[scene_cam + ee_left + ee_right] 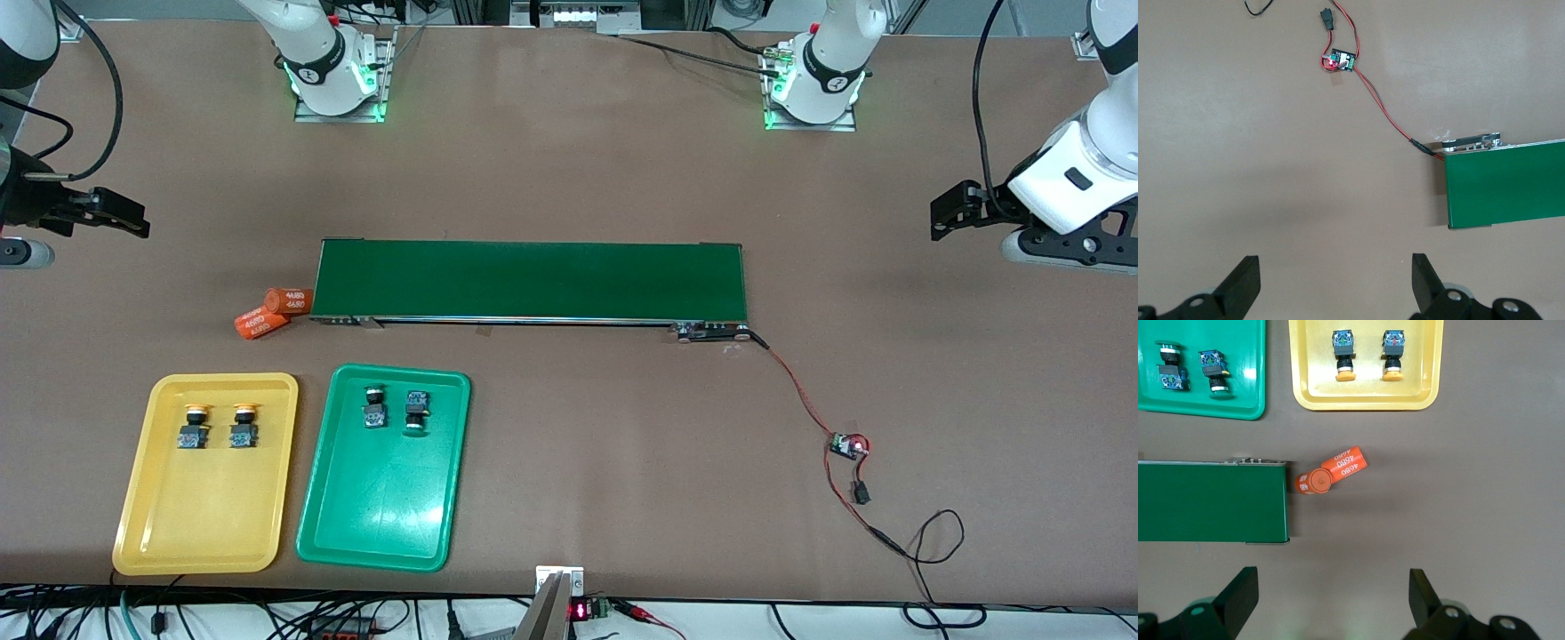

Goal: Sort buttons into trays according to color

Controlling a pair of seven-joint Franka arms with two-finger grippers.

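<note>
Yellow tray (142, 498), lower left of frame, holds both yellow buttons (218, 427); green tray (373, 516) beside holds both green buttons (396, 409). Sorted already, seemingly: keep left gripper (942, 213) and right gripper (124, 218) wide, empty, parked at frame edges.

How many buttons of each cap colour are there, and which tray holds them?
Yellow buttons: 2, in the yellow tray
Green buttons: 2, in the green tray
Total: 4
</note>
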